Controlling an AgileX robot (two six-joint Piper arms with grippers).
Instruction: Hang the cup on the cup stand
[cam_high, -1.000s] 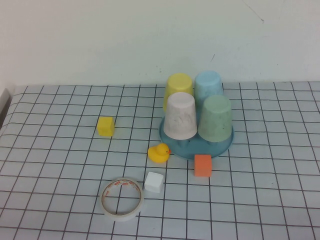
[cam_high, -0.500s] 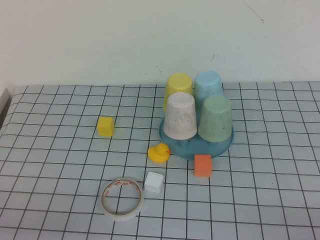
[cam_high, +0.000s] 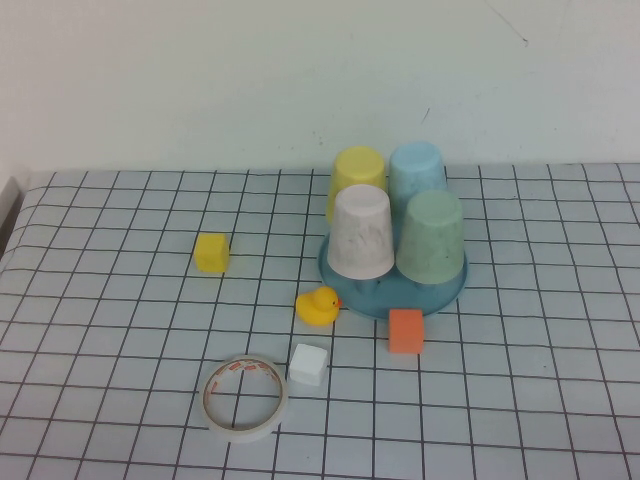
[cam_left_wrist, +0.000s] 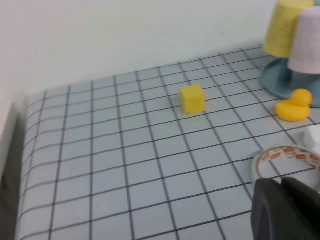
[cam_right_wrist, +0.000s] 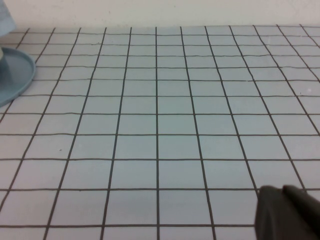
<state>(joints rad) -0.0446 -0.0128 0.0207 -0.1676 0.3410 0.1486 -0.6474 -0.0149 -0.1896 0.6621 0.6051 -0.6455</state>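
Four cups are already sitting upside down on the stand (cam_high: 440, 290), and the green cup (cam_high: 431, 236) is one of them, front right, next to the whitish cup (cam_high: 360, 231), with the yellow cup (cam_high: 357, 172) and blue cup (cam_high: 417, 170) behind. So as far as I can tell the hanging is basically done, nothing obvious left except maybe the arms staying parked. Neither arm shows in the high view. Left gripper (cam_left_wrist: 282, 186) is pinched closed and empty, held well above the table. Right gripper (cam_right_wrist: 285, 191) is also closed on nothing, over bare grid cloth, well apart from the stand.
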